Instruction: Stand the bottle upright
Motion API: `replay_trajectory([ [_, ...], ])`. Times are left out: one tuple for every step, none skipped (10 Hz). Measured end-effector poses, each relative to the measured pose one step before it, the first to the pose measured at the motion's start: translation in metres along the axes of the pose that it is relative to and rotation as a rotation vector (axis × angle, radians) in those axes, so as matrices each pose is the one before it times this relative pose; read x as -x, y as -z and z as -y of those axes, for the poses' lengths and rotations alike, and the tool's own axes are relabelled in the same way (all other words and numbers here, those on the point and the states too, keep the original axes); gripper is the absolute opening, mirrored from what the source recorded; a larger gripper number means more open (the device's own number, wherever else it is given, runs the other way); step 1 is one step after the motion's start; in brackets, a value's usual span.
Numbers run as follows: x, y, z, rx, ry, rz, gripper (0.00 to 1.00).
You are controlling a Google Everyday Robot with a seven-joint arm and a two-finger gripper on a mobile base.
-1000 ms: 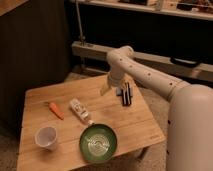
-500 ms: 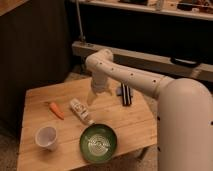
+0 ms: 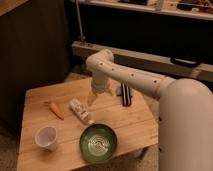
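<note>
The robot's white arm (image 3: 135, 77) fills the right side, reaching from its bulky body at the near right up and over to the far middle of the scene, then bending down. Below it lies the wooden surface (image 3: 132, 122), a pale slatted top. A green bowl (image 3: 98, 142) sits at its near edge, about the middle. To the left of the bowl, near the left corner, stands a white translucent cup (image 3: 46, 137), upright. The bottle (image 3: 81, 111) lies flat on its side near the centre of the surface, slanting from far left to near right, just beyond the bowl with its near end at the rim. An orange carrot (image 3: 56, 110) lies to the left of the bottle, close but not touching. A dark striped object (image 3: 126, 94) rests at the far right. The gripper (image 3: 99, 96) hangs pointing down, just beyond and right of the bottle's far end, its jaws spread apart with nothing between them.
</note>
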Motion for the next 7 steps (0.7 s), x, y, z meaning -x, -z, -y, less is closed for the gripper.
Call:
replay_trajectory([
  [0.00638,0.00261,0.00947,-0.00256,0.02337,-0.01286,0.80],
  [0.00823,0.00164,0.01426,-0.00427,0.02041,-0.00857,0.80],
  [0.01071,0.00007,0.02086,-0.00747,0.02165,-0.00219,0.80],
  [0.00943,-0.00142,0.02132,-0.01031,0.01809,0.00249,0.80],
  [0.00856,-0.00318,0.01629,-0.01386,0.01146,0.00330,0.80],
  [0.00793,-0.00495,0.01319,-0.01418,0.01027,0.01067,0.80],
  [0.00543,-0.01303,0.01305,-0.01110,0.01110,0.02922,0.80],
])
